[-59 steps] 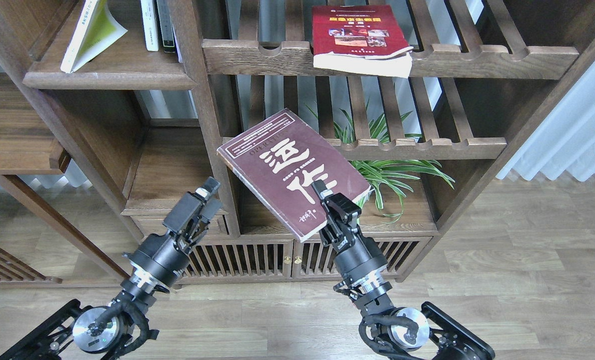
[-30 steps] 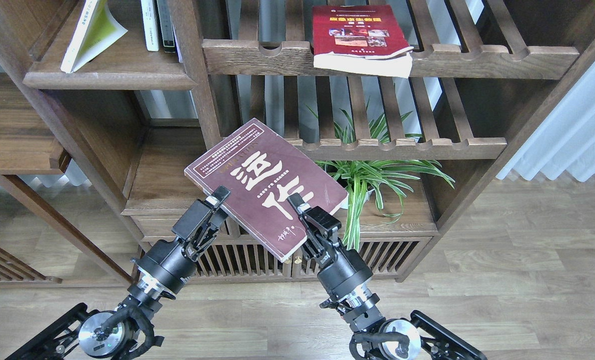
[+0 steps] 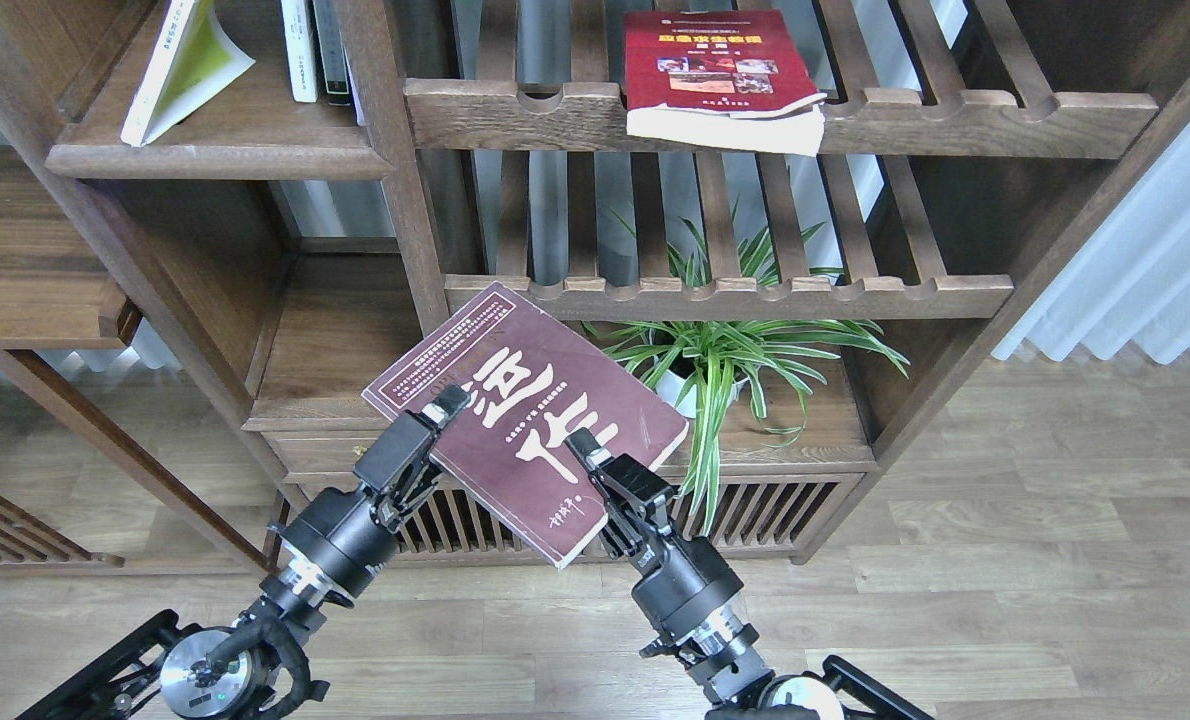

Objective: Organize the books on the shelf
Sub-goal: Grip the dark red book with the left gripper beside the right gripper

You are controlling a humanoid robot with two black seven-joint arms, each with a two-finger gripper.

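Head view: maroon book (image 3: 525, 420), clamped by right gripper (image 3: 587, 452), has dropped lower-left; left gripper (image 3: 445, 408), closure unclear, now touches it.

The lime-yellow book (image 3: 183, 62) and the thin upright books (image 3: 313, 45) are cut off by the top edge; the maroon book (image 3: 525, 420) hides the right gripper's (image 3: 589, 462) lower finger.

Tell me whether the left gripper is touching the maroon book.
Touching. In the head view the left gripper has its upper finger lying over the left edge of the maroon book, with no gap visible; the right gripper grips the lower right edge.
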